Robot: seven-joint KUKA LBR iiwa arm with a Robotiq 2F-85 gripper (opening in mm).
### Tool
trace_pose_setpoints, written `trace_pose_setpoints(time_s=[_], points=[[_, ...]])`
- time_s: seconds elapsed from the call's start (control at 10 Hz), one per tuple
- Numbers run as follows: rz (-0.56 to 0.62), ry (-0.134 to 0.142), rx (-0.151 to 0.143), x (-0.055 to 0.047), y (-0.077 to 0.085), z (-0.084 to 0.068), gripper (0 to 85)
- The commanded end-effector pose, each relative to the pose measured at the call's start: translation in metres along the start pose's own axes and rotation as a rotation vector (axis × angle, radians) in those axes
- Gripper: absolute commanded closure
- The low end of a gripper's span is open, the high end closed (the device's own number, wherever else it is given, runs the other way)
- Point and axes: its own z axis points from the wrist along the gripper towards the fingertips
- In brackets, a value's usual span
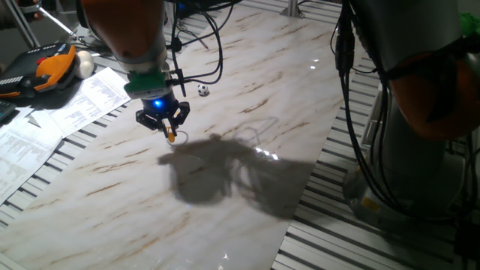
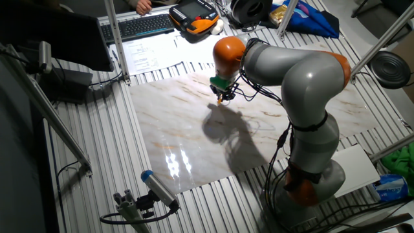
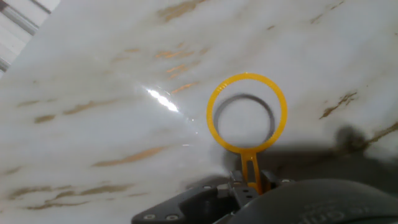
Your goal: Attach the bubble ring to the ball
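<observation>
Hand view: bubble ring point(image 3: 247, 113) fills centre frame, yellow loop pointing away from the camera, short straight handle running down between the jaws, which are closed on it. Loop hangs above the marbled desk point(image 3: 93, 93); its grey ring-shaped shadow shows on the surface just inside the loop's outline. Glare patch on the marble to the left of the loop.

One fixed view: gripper point(image 1: 166, 127) points down over the desk point(image 1: 247, 187), blue light lit on its body, small yellow-orange piece at the tips, clear of the surface. Ball point(image 1: 203, 90), black-and-white patterned, rests on the marble up and right of the gripper, apart from it. Dark arm shadow spreads across the marble to the right and below the gripper. Printed papers point(image 1: 45, 127) lie along the left edge; orange-and-black pendant point(image 1: 41, 71) and an off-white ball point(image 1: 84, 64) sit beyond them.

Other fixed view: arm point(image 2: 291, 71) bends over the slab; gripper point(image 2: 221, 90) near the far edge. Ring and ball too small to make out here.
</observation>
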Motion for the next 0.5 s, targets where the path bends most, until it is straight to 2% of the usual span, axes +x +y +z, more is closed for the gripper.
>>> trace_pose_setpoints(time_s=[0.0, 0.4], points=[[-0.003, 0.011, -0.005, -0.006, -0.006, -0.002, 85.0], [-0.029, 0.021, 0.012, -0.032, -0.025, -0.015, 85.0]])
